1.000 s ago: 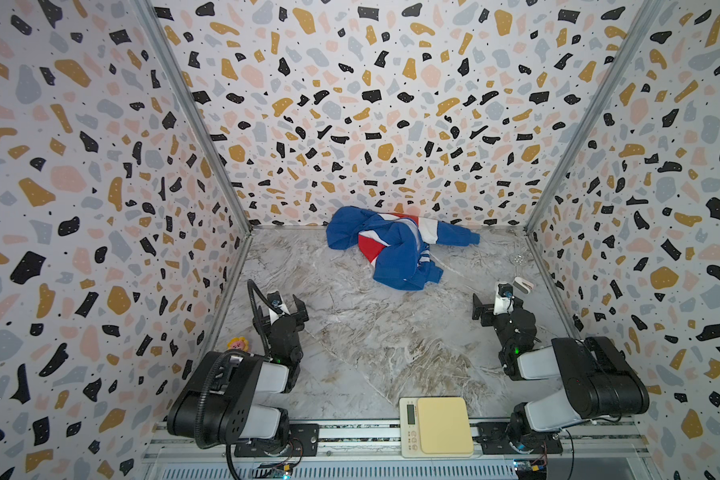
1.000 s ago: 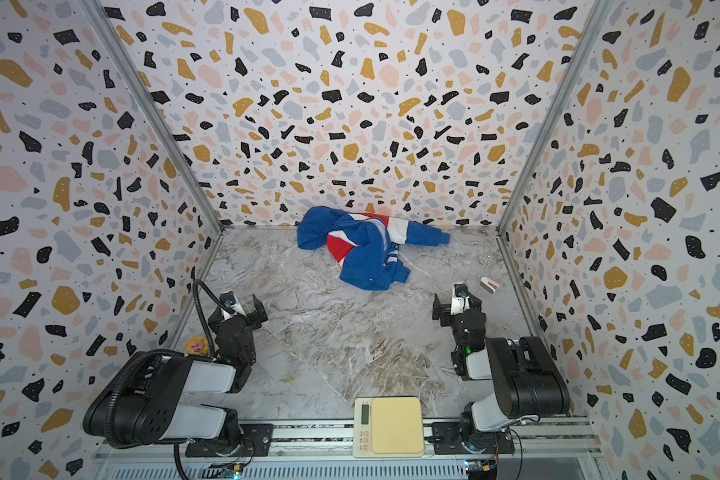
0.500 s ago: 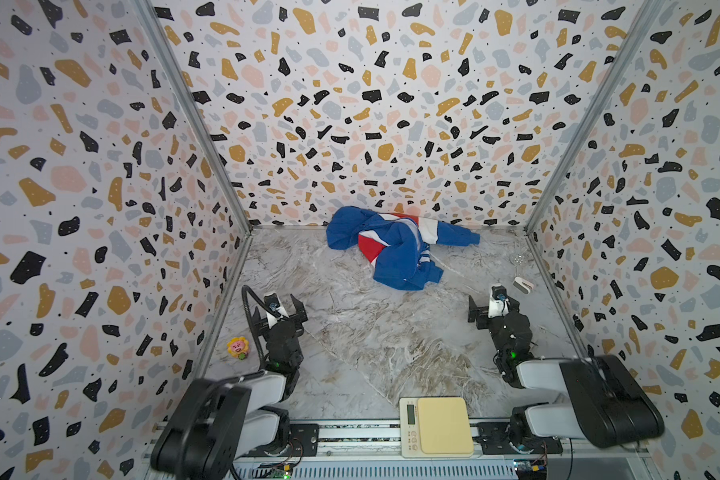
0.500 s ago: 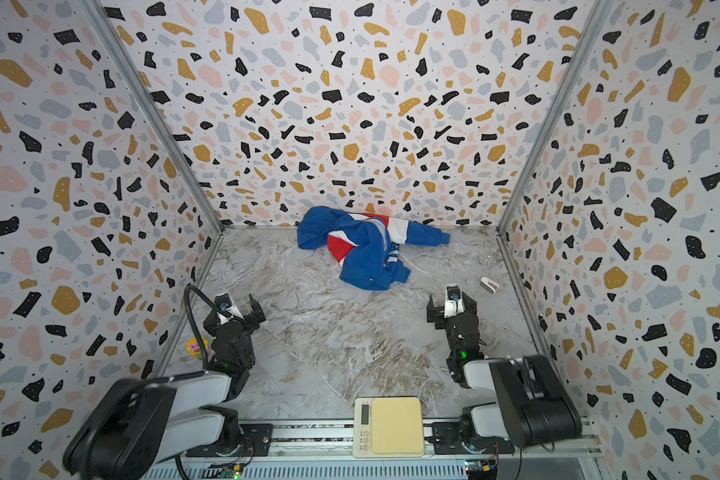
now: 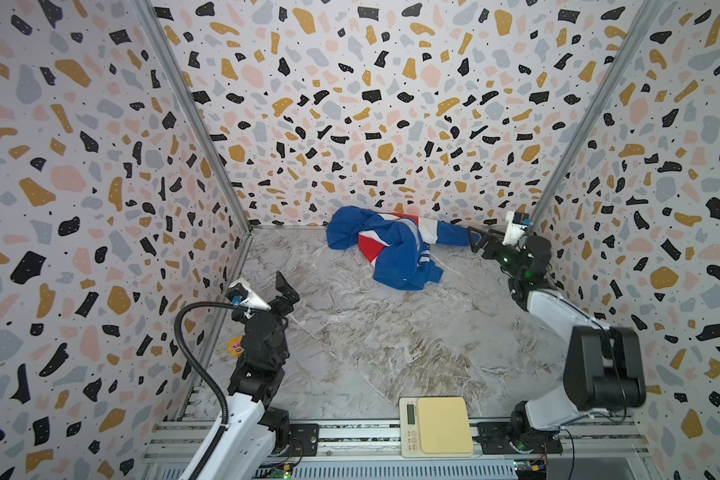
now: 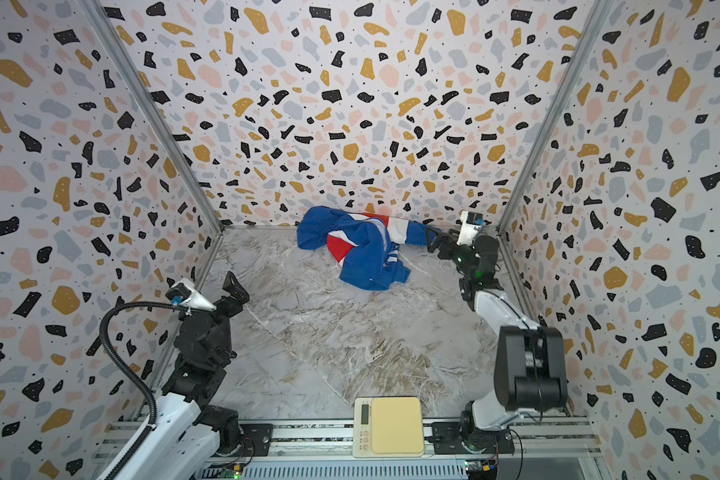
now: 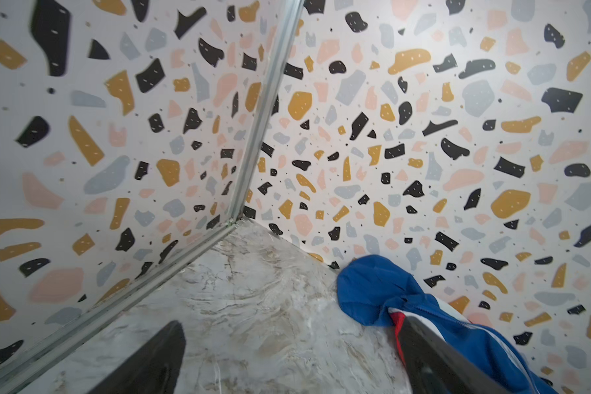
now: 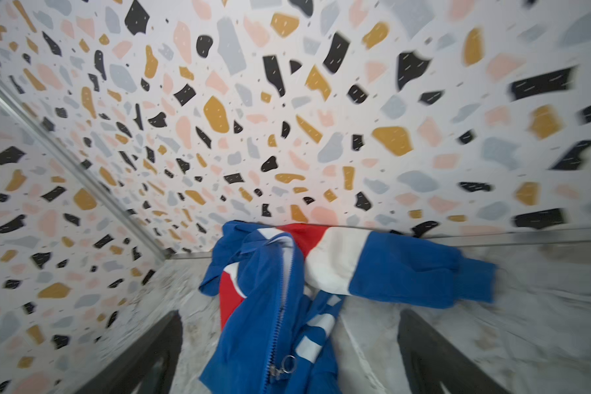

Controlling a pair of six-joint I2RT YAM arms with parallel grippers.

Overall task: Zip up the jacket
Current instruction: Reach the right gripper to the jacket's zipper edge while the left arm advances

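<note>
Since both claws stand wide and empty, we judge nothing is gripped yet. Our right claw point(image 5: 476, 239) hangs high over the desk's point(image 5: 391, 340) right side, still short of the jacket's point(image 5: 395, 257) cuff point(image 8: 475, 283), likely to pull the crumpled cloth flat. Our left claw point(image 7: 289, 322) hovers near the left edge, well apart. The jacket lies bunched along the back edge. Its zipper point(image 8: 282, 307) and ring pull point(image 8: 288, 364) show, but the frame cuts off the lower end, and blur keeps us from telling whether the halves are joined.
</note>
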